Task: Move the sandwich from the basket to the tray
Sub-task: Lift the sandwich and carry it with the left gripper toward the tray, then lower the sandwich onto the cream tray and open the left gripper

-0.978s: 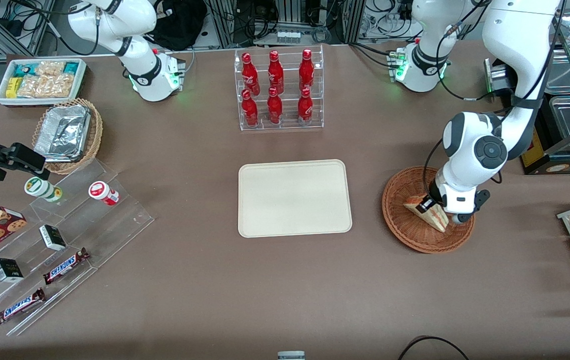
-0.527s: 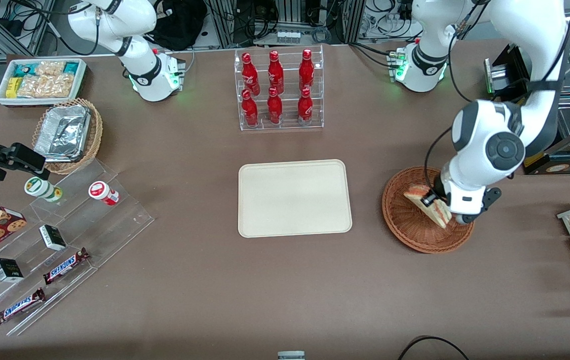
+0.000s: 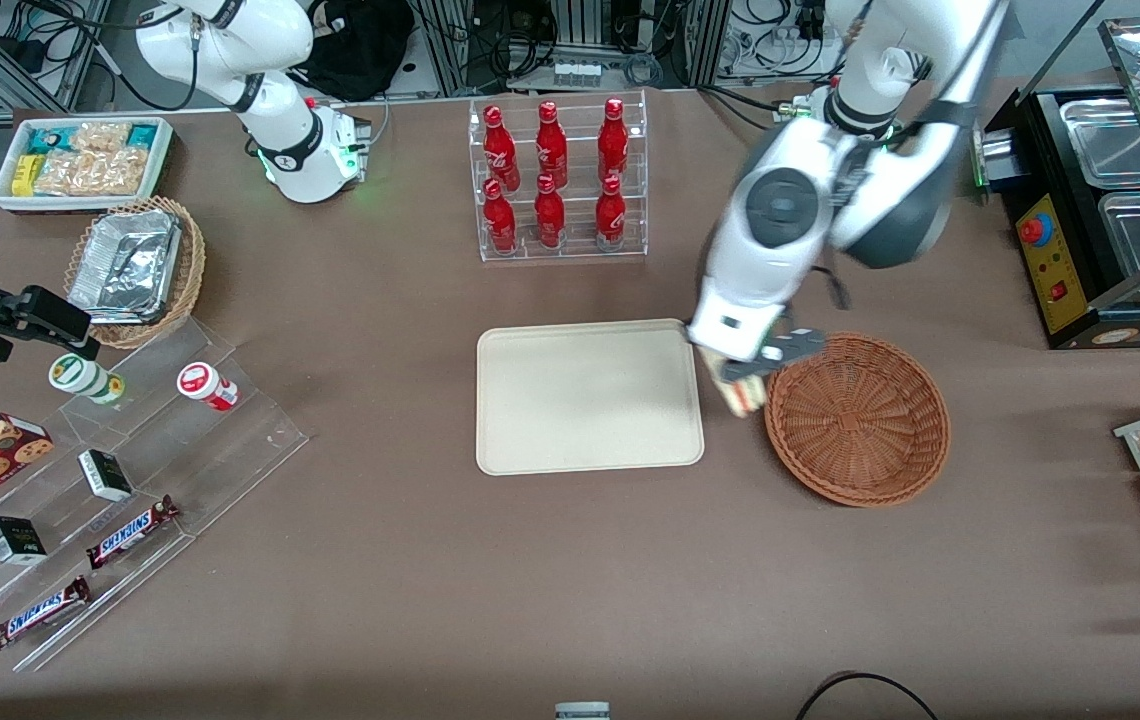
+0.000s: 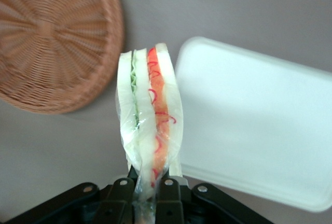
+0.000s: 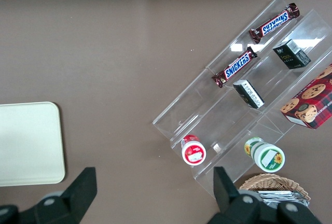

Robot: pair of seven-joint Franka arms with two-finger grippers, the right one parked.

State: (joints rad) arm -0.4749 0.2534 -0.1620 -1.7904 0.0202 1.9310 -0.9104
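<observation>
Sandwich [image 4: 149,115] in clear wrap hangs clamped between the black fingers [image 4: 120,197] of the left arm's gripper [image 3: 748,385], held by one end with its layers on edge: pale bread outside, a green layer on one face and red-orange filling on the other. In the front view the sandwich [image 3: 745,396] sits in the air over the bare strip of tabletop [image 3: 550,560] between the tray [image 3: 585,400] and the basket [image 3: 860,420], close to the tray's rim and just beside the basket's rim, touching neither.

The reddish-brown woven basket [image 4: 49,37] holds nothing inside; its plain weave shows all the way to the centre. The cream tray [image 4: 259,120] lies flat with a bare surface, its long side toward the front camera, nearer the parked arm's end than the basket.

Farther from the front camera than the tray stands a clear rack of red bottles [image 3: 555,175]. Toward the parked arm's end of the tabletop lie a tan wicker basket with a foil container [image 3: 135,265], a white bin of snack packets [image 3: 80,160], and a stepped clear display [image 3: 130,500] carrying two Snickers bars [image 5: 257,42], small dark boxes, two little jars and a cookie box [image 5: 311,102].
</observation>
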